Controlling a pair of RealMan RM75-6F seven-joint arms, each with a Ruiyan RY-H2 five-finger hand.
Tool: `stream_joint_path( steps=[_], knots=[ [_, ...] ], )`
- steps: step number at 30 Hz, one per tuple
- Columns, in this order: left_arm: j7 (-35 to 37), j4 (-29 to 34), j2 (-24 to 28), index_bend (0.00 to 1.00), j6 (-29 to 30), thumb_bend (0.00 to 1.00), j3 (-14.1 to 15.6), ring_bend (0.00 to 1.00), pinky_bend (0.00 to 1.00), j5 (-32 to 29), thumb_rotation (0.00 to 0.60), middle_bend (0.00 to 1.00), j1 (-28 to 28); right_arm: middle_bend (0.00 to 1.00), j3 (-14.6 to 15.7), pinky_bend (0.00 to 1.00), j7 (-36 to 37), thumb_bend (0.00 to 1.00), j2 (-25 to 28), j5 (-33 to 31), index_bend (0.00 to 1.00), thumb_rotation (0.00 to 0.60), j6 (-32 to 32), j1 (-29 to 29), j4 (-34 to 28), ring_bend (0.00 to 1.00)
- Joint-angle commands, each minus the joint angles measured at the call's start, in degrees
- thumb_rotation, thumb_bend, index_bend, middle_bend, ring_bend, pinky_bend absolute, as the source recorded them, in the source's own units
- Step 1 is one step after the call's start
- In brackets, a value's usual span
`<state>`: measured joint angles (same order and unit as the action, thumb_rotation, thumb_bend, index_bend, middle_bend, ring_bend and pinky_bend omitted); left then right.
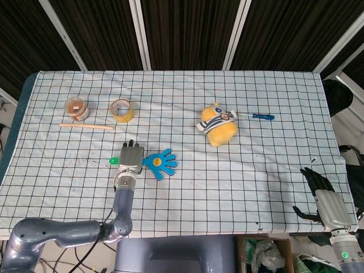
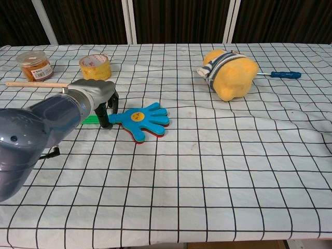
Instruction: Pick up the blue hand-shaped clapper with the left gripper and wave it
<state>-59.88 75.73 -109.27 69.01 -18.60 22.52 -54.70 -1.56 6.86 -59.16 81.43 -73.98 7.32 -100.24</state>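
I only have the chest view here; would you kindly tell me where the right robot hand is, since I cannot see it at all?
Observer: The right robot hand is by the near right corner of the table, fingers apart, holding nothing.
Operator: Thank you. How does the clapper's handle lie under the left robot hand?
Observer: From above, the left robot hand covers the handle. Only its green tip shows on the hand's left, with the palm of the blue clapper on its right.
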Motion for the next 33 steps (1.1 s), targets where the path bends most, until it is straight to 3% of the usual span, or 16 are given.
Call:
stream_joint_path(
  steps=[1, 23, 33],
  knots=[
    [0.09, 0.17, 0.03, 0.44, 0.01, 0.3, 0.03, 0.08, 0.18, 0.1, 0.6, 0.26, 0.05, 0.0, 0.01, 0.06, 0.04, 0.2, 0.01, 0.01, 0.05, 0.6, 0.01, -0.01, -0.01, 0.0],
    [-0.47, 0.85, 0.26, 0.45, 0.45, 0.3, 0.42, 0.08, 0.19, 0.27, 0.6, 0.27, 0.15, 0.0, 0.0, 0.06, 0.15, 0.2, 0.03, 0.03, 0.05, 0.6, -0.08, -0.04, -0.13, 0.0],
    [-0.55, 0.08, -0.11, 0.47, 0.16, 0.31, 0.38, 0.12, 0.24, 0.33, 0.6, 0.3, -0.05, 0.0, -0.05, 0.06, 0.11, 0.2, 0.05, -0.22, 0.05, 0.6, 0.06, 0.0, -0.2, 0.0]
  ],
)
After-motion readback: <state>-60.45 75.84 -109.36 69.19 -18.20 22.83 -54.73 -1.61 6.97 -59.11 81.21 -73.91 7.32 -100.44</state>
